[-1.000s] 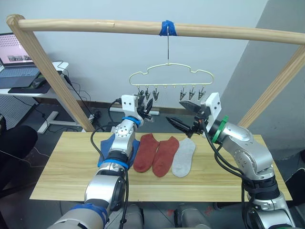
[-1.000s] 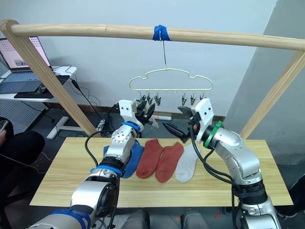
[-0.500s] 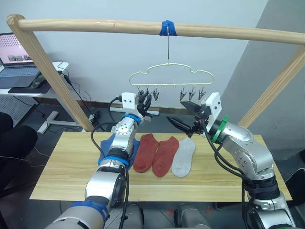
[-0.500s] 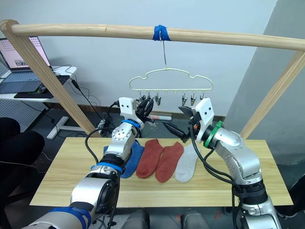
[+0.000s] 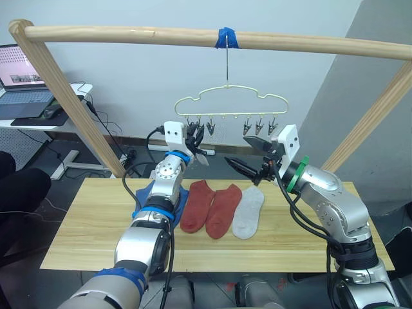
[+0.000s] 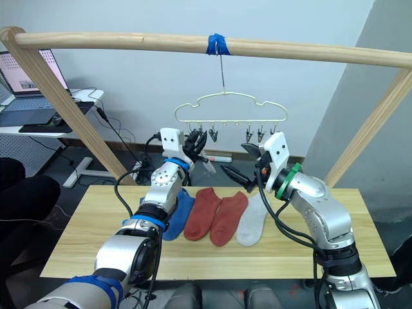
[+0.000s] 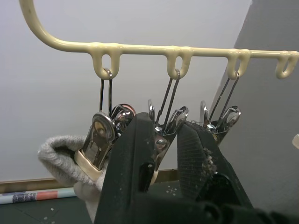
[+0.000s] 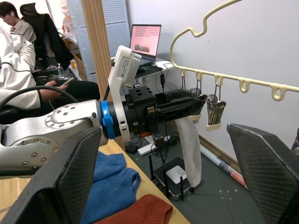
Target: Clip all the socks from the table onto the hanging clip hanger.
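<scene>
The pale-yellow clip hanger [image 5: 228,96] hangs from the wooden rail by a blue-taped hook. My left gripper [image 5: 196,136] is raised to its left clips. In the left wrist view the fingers [image 7: 135,140] are shut on the second clip [image 7: 161,140]. A light grey sock [image 8: 190,144] hangs beside them under the first clip [image 7: 100,137]; its top edge is hidden. My right gripper [image 5: 250,154] hovers open and empty to the right, below the hanger. On the table [image 5: 84,232] lie two blue socks [image 5: 147,193], two rust-red socks [image 5: 196,205] and a grey sock [image 5: 248,211].
The round wooden rail frame [image 5: 129,34] spans the table, with slanted posts at both ends. A desk with a laptop [image 5: 19,71] stands at the back left. A seated person [image 8: 18,42] is in the right wrist view.
My left gripper has risen a little and closed in on the hanger's left clips. The right arm and the socks on the table have not moved.
</scene>
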